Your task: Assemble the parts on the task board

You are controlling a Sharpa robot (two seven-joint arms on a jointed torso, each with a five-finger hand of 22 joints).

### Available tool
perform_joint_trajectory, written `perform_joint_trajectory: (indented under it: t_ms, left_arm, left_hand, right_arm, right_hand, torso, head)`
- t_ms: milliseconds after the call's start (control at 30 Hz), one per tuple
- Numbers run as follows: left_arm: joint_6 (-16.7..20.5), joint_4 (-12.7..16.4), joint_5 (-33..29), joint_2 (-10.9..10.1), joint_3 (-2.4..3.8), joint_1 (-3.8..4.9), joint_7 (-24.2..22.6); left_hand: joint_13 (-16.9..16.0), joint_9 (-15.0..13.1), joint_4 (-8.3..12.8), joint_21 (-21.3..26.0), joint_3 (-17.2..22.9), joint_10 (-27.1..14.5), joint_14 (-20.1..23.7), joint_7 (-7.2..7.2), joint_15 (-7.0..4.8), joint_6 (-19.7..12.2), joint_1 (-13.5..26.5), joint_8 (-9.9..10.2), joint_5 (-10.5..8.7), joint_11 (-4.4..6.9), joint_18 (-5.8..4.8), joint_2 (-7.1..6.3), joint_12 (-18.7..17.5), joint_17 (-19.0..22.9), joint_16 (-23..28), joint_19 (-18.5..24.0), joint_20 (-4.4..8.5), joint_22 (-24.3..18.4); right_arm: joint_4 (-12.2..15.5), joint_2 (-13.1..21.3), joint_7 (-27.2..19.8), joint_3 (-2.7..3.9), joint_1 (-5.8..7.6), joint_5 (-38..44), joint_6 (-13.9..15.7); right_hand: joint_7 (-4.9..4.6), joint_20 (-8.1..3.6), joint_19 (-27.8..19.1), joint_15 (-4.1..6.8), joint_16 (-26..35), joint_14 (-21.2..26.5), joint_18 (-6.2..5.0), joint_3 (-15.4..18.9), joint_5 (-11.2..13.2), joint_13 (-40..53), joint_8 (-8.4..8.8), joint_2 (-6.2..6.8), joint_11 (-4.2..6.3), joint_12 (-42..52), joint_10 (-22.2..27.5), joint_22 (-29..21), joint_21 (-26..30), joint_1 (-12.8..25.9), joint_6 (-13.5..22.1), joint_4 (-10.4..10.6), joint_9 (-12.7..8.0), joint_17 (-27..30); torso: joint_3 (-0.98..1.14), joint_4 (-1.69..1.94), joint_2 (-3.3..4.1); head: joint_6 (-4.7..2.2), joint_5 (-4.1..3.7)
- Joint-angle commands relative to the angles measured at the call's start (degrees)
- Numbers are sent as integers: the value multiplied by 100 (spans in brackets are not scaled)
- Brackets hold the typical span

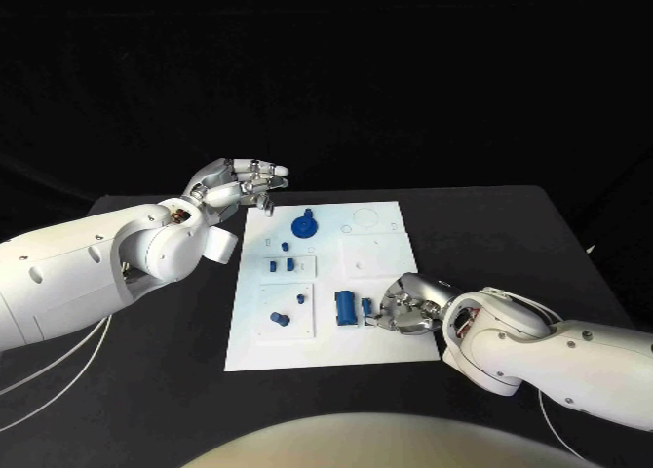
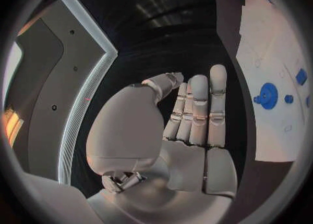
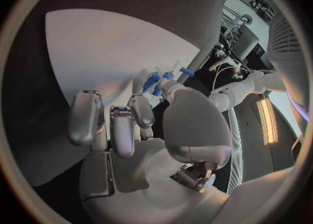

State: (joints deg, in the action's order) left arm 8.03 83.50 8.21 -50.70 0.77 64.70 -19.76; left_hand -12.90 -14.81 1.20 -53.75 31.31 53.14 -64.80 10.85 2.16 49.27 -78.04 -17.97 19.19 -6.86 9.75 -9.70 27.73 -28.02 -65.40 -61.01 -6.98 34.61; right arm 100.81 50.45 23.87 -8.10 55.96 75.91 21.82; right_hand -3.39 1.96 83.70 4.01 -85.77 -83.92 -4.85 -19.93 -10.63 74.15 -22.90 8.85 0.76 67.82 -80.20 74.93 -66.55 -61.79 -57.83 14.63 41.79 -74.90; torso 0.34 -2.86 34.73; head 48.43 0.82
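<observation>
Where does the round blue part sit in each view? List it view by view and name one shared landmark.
Head view: the round blue part lies at the far end of the task board, near the left hand.
Left wrist view: beside the raised fingers, on the board.
Right wrist view: cannot be made out.
Shared landmark: the white task board.

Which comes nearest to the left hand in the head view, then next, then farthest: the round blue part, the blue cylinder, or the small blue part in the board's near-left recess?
From the left hand:
1. Round blue part, far end of the task board.
2. Small blue part, near-left recess.
3. Blue cylinder, by the right hand.
</observation>
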Motion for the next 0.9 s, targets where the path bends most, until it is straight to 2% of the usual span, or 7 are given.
perform_joint_trajectory:
  t_ms: [33,200,333,633,767,900]
  left_arm:
    - [-68,6,-26,11,3,3,-25]
    - [-66,-1,-26,12,3,3,-24]
    - [-68,-2,-26,14,3,2,-24]
    - [-73,-8,-26,14,3,1,-28]
    - [-73,-18,-26,16,3,-2,-36]
    - [-64,-37,-42,21,2,-10,-58]
  left_hand:
    - [9,5,-21,7,10,-23,34,5,-10,-45,34,-28,30,3,87,6,31,5,-22,7,-14,9]
    - [9,5,-21,7,10,-23,34,5,-10,-45,34,-28,30,3,87,6,31,5,-22,7,-14,9]
    - [9,5,-21,7,10,-23,34,5,-10,-45,34,-28,30,3,87,6,31,5,-22,7,-14,9]
    - [9,5,-21,7,10,-23,34,5,-10,-45,34,-28,30,3,87,6,31,5,-22,7,-14,9]
    - [9,5,-21,7,10,-23,34,5,-10,-45,34,-28,30,3,87,6,31,5,-22,7,-14,9]
    - [14,9,-21,6,16,-29,36,7,-10,-55,41,-42,30,1,86,6,45,11,-26,9,-14,11]
  right_arm:
    - [-97,-67,35,-3,-15,124,-124]
    - [-144,-114,51,-3,-19,171,-113]
    - [-162,-122,51,-3,-20,199,-91]
    - [-47,-24,-129,-1,-20,136,104]
    - [23,75,-481,10,3,-111,387]
    - [5,160,-1258,20,104,-756,725]
  right_hand:
    - [-4,-6,12,36,-22,-377,81,28,27,13,40,-13,1,37,-42,966,-18,-87,7,-16,-10,-241]
    - [-2,-7,11,36,-22,-377,81,33,31,26,40,-12,3,55,-50,965,-15,-125,5,-29,-11,-243]
    - [-1,-7,13,37,-23,-377,81,39,43,27,41,-9,4,55,-50,966,-19,-161,1,-40,-12,-245]
    - [-3,-7,6,38,-20,-375,77,45,49,19,42,-10,3,44,-46,960,8,-161,0,-36,-13,-234]
    - [-28,-2,-27,26,-3,-365,59,86,44,-61,78,10,-15,-75,18,933,123,-186,58,-17,-28,-190]
    - [-132,49,-155,-47,88,-311,-1,143,-82,-183,218,-6,-105,-274,174,838,526,-390,298,-16,-75,30]
  torso:
    - [3,1,2]
    - [6,-1,2]
    - [0,-10,-2]
    - [3,-8,-9]
    - [0,-15,-21]
    - [-5,-15,-33]
  head:
    - [-5,-4]
    - [0,-1]
    - [2,3]
    - [-12,4]
    - [-50,-4]
    - [-96,-3]
